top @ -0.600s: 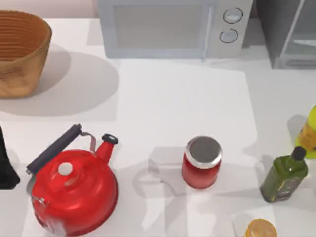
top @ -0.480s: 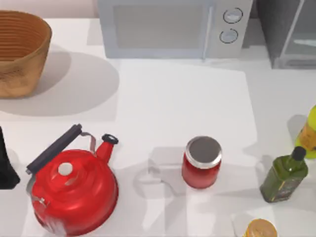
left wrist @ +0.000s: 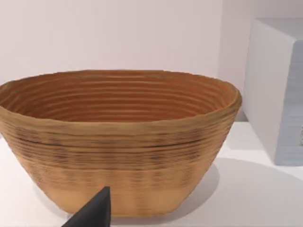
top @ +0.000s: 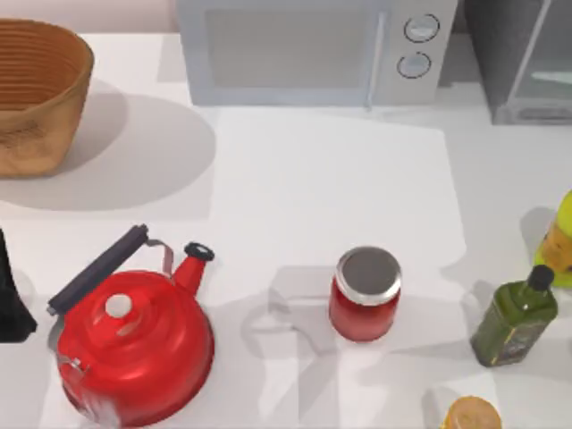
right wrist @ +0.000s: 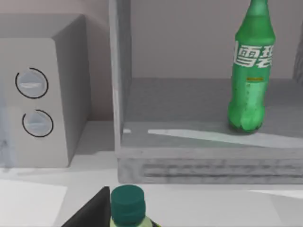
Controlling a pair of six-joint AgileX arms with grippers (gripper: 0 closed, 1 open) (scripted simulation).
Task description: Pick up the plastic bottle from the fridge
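- The plastic bottle, bright green with a white label, stands upright on the floor of the fridge, toward one side of the open compartment, as the right wrist view shows.
- In the top view the fridge sits at the table's far right corner, just beside the white microwave with its two round dials.
- The right wrist view faces the fridge opening from the table side; the microwave stands next to the fridge there, too.
- A dark finger of the right gripper shows low in that view, just beside the dark green cap of a yellow-green bottle; whether this gripper is parted or closed cannot be told, and nothing shows in its grasp.
- The left arm sits at the table's left edge, near the red kettle.
- Its wrist view faces the woven basket; one dark finger shows low before it, and the gripper's opening cannot be told.
- On the table a red jar with a silver lid stands near the middle front.
- A dark olive bottle with a black cap stands at the right, close to the yellow-green bottle at the right edge.
- An orange-topped container sits at the front edge.
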